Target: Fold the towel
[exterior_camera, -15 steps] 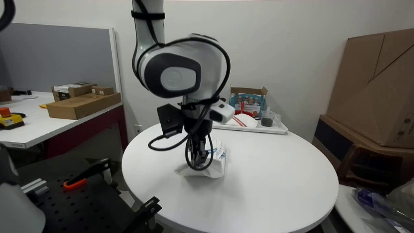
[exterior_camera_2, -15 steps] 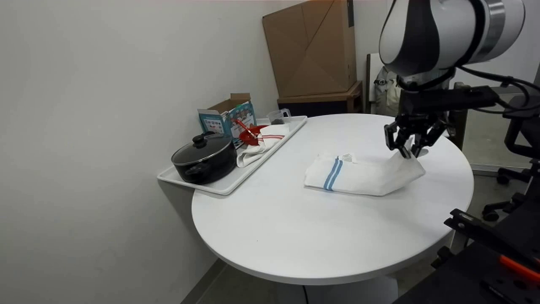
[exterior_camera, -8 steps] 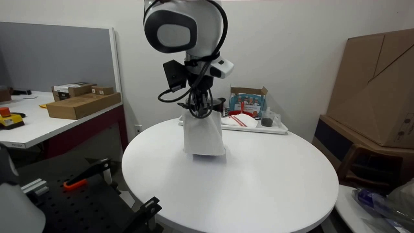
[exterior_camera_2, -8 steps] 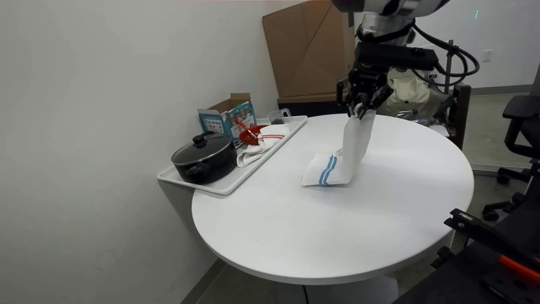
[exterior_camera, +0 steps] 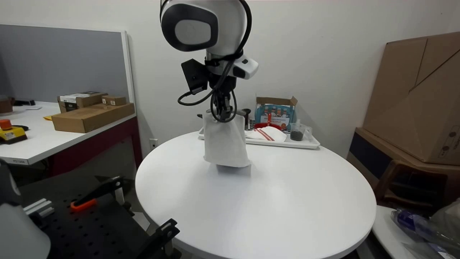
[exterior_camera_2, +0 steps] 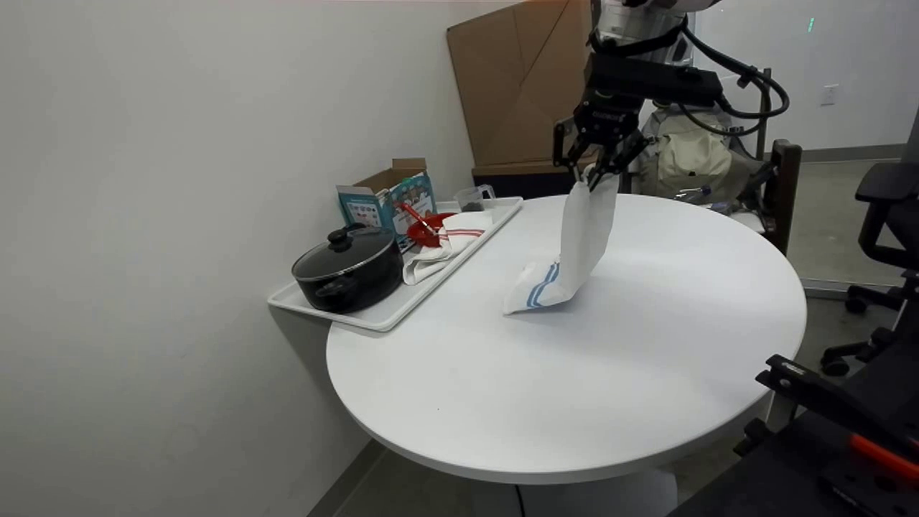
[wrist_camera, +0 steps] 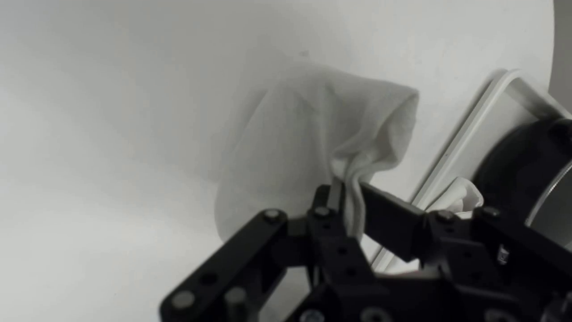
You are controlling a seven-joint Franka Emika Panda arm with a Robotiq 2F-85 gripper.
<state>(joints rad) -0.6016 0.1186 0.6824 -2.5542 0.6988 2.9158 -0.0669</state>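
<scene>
Reading the table [exterior_camera_2: 546,402] as a clock face in an exterior view, we have a black platform [exterior_camera_2: 804,459] nearest us, at four o'clock. The table's near rim curves past us at six o'clock, and from there a broad sweep of white surface runs in to the foot of the towel [exterior_camera_2: 587,226] and out to the edge at three o'clock.

A little beyond the middle, the towel hangs from the pincer [wrist_camera: 350,194], which the wrist view shows us closed on a gathered fold. From the pincer it drops toward six o'clock, and its blue-striped end meets the table toward seven.

At ten o'clock we find a white tray [exterior_camera_2: 391,309], one corner jutting past the table's edge. Going up it from the near end, we pass a black pot [exterior_camera_2: 359,287] with its lid [exterior_camera_2: 359,251] on, its contents hidden from us; a red-striped cloth [exterior_camera_2: 454,248]; a red bowl [exterior_camera_2: 425,240] with a red utensil [exterior_camera_2: 411,213] slanting across it; a blue carton [exterior_camera_2: 415,197], flaps up; and a clear cup [exterior_camera_2: 470,195] with something dark low in it or behind it, we cannot tell which.

Farthest off, a cardboard box [exterior_camera_2: 531,93] rises near twelve o'clock and a backpack [exterior_camera_2: 689,154] sits at one.
</scene>
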